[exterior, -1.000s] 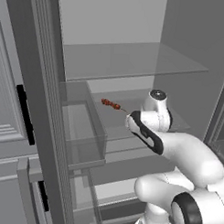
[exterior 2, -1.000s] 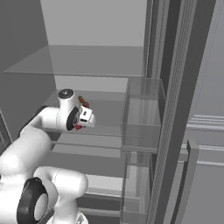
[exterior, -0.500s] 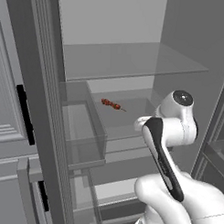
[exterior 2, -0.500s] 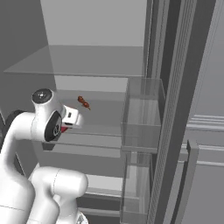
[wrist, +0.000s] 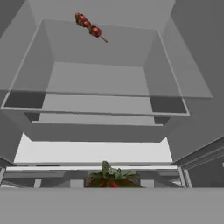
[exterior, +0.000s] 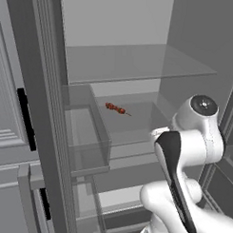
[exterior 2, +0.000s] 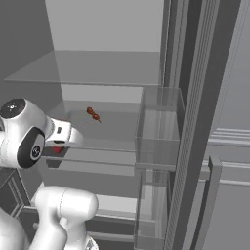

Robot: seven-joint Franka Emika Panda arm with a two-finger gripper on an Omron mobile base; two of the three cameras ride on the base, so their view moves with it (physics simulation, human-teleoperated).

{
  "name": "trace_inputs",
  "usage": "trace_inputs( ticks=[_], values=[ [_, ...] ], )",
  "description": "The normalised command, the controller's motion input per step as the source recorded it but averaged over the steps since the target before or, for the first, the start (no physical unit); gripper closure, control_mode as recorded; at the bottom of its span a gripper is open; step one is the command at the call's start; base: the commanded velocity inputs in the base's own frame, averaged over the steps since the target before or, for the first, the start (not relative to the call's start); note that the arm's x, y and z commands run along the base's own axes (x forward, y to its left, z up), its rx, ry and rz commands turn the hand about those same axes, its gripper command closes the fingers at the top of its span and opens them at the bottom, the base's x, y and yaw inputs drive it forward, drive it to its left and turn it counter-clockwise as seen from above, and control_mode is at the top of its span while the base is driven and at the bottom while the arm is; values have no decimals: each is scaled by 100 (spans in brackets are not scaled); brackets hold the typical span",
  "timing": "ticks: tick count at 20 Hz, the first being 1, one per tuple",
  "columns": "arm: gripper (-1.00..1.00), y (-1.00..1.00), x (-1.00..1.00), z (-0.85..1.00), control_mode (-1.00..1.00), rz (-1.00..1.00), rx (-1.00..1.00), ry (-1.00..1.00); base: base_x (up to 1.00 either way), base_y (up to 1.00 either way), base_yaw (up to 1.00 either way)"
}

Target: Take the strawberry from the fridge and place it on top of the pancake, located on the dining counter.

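The strawberry (wrist: 112, 180), small and red with green leaves, sits at the bottom edge of the hand view. From the right base view it is a red speck (exterior 2: 57, 149) under the hand, with my gripper (exterior 2: 58, 145) shut on it. The hand hangs in front of the open fridge (exterior: 134, 62), just outside its middle glass shelf (exterior 2: 102, 128). In the left base view my own white arm hides the hand. The pancake and the dining counter are out of view.
A brownish-orange skewer of food (exterior: 116, 109) (exterior 2: 93, 114) (wrist: 89, 26) lies at the back of the middle shelf. Clear door bins (exterior: 87, 131) (exterior 2: 158, 127) jut out on either side of the opening. A drawer front (wrist: 96, 131) lies below the shelf.
The arm has pulled back out of the fridge towards the base, carrying the strawberry away from the shelf. The skewer has stayed where it was.
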Motion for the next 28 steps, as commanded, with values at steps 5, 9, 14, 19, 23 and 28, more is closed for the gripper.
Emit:
trace_inputs(
  ticks=[5, 9, 14, 19, 23, 28],
  values=[
    [100, -28, 0, 0, -100, -4, 24, 10, 0, 0, 0],
    [100, -14, 0, -16, -100, 0, 4, 14, 0, 0, 0],
    [100, 0, 0, 0, -100, 0, 0, 2, 0, 0, 0],
    [100, 0, -9, 0, -100, 0, 0, 0, 0, 0, 0],
    [100, 0, 0, 0, 100, 0, 0, 0, -68, 0, 0],
    [100, 0, 0, 0, 100, 0, 0, 0, -100, 0, 0]
  ],
)
